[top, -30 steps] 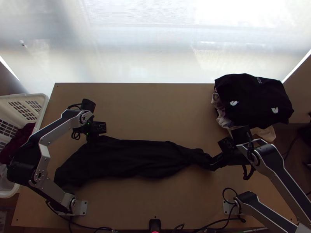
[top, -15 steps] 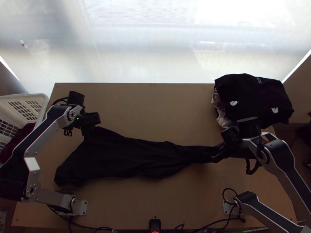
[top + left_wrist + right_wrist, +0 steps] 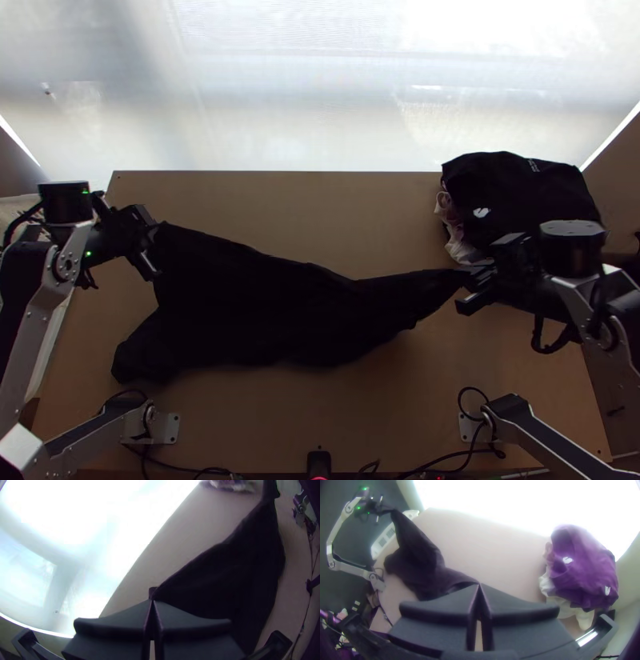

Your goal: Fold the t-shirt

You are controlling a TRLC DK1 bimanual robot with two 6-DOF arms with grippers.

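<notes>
We've got silver-grey links [image 3: 34,340], blk joints [image 3: 64,262], loopy blk cables [image 3: 537,332], pale base plates [image 3: 170,428], tiny grn LEDs [image 3: 89,253] & wide, flat blk fingers [image 3: 113,626].

basket [image 3: 18,206]: cut off, top view | clothes pile [image 3: 520,188]: partly behind right arm [image 3: 541,438]

The t-shirt [image 3: 256,320] is plain black, with no print on the part that shows. The counter [image 3: 336,216] is a light wooden tan. The left gripper [image 3: 154,250] and the right gripper [image 3: 470,290] are black, on arms of silver-grey and black; small green lights [image 3: 89,254] glow on the left one. The top cloth [image 3: 512,192] of the pile is black with white marks [image 3: 481,213], over off-white cloth [image 3: 454,244]. The basket [image 3: 380,548] is white, patterned with slots.
</notes>
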